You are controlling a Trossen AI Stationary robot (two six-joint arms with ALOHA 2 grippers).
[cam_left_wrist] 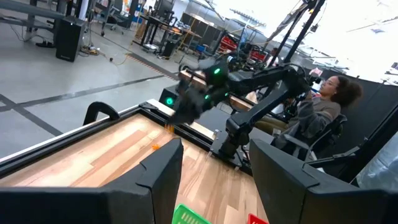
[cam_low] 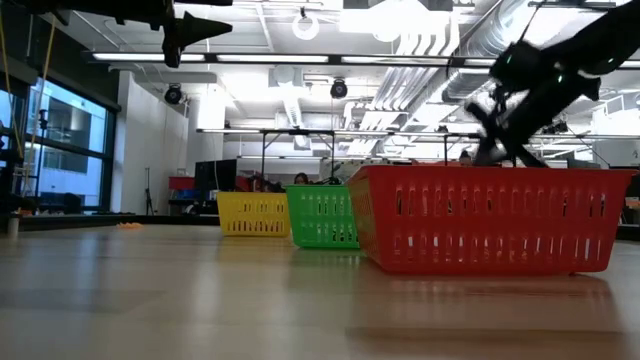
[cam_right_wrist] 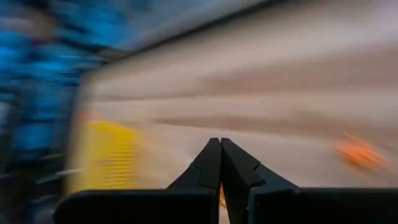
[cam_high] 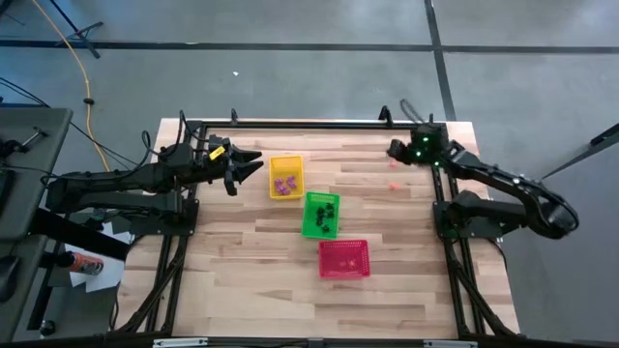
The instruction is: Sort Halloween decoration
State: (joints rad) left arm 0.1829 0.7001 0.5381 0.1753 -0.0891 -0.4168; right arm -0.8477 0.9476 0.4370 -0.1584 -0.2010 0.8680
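The Halloween decoration shows as purple trinkets in the yellow basket (cam_high: 285, 178), black ones in the green basket (cam_high: 321, 215), and orange ones (cam_high: 395, 186) loose on the table at the far right. My right gripper (cam_high: 394, 150) hangs above those orange pieces, blurred in the low view (cam_low: 490, 148), its fingers shut (cam_right_wrist: 220, 144). My left gripper (cam_high: 248, 166) waits open and level, raised above the table just left of the yellow basket, with nothing between its fingers (cam_left_wrist: 214, 180). My right gripper has its two fingers closed together, slanting down toward the table. A thin sliver of an orange trinket (cam_right_wrist: 222, 196) shows in the slit between them, clear of the table. The fingers hide the rest of it, so which part is pinched cannot be told.
The red basket (cam_high: 344, 259) stands nearest the table's front, the green one beside it and the yellow one farther back left. A black frame rail (cam_high: 309, 124) runs along the far edge. A person (cam_left_wrist: 323, 106) sits beyond the table's right side. Bare wood lies at the near left.
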